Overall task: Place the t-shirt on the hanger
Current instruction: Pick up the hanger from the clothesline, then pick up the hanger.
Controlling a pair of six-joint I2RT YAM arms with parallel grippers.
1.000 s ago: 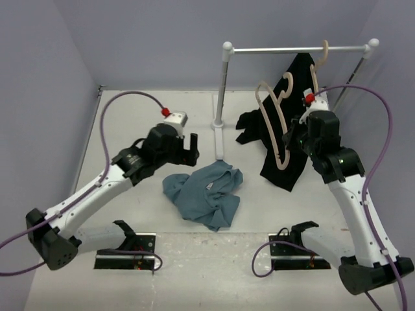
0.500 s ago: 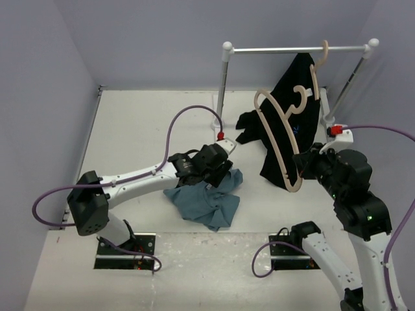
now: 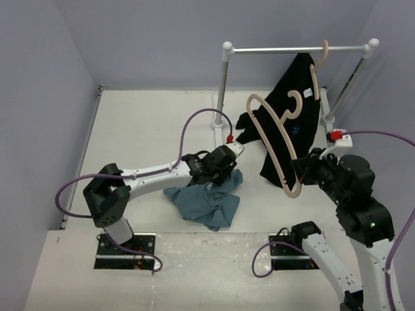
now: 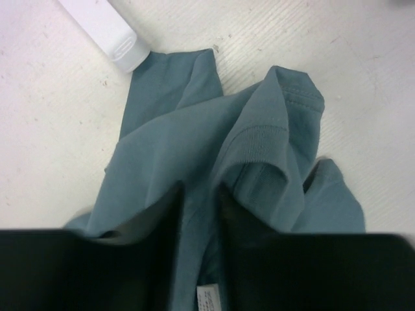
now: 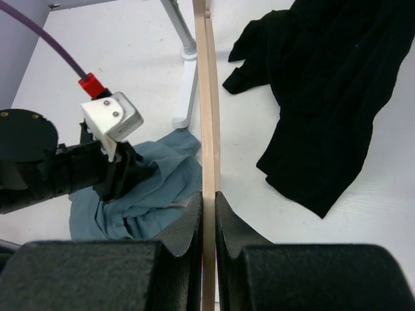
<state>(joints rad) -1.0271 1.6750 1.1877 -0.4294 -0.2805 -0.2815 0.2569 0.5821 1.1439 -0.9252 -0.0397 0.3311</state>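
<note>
The blue-grey t-shirt (image 3: 204, 201) lies crumpled on the table in front of the rack. My left gripper (image 3: 220, 172) is low over its far right edge. In the left wrist view the t-shirt (image 4: 194, 142) fills the middle of the frame, and my left gripper (image 4: 198, 214) has its jaws close together with a fold of fabric between them. My right gripper (image 3: 301, 171) is shut on one arm of the pale wooden hanger (image 3: 269, 136), which it holds in the air, tilted, hook uppermost. In the right wrist view the hanger (image 5: 207, 97) runs edge-on up from my right gripper (image 5: 209, 208), with the t-shirt (image 5: 155, 188) to the left.
A white clothes rack (image 3: 295, 48) stands at the back right, its post foot (image 3: 219, 133) just behind the t-shirt. A black garment (image 3: 301, 123) hangs from it on a second hanger (image 3: 319, 65) and trails onto the table. Purple walls close in on both sides.
My left arm swung right and down to the t-shirt, and its jaws closed in on a fold. My right arm drew back toward the front, carrying the hanger along.
</note>
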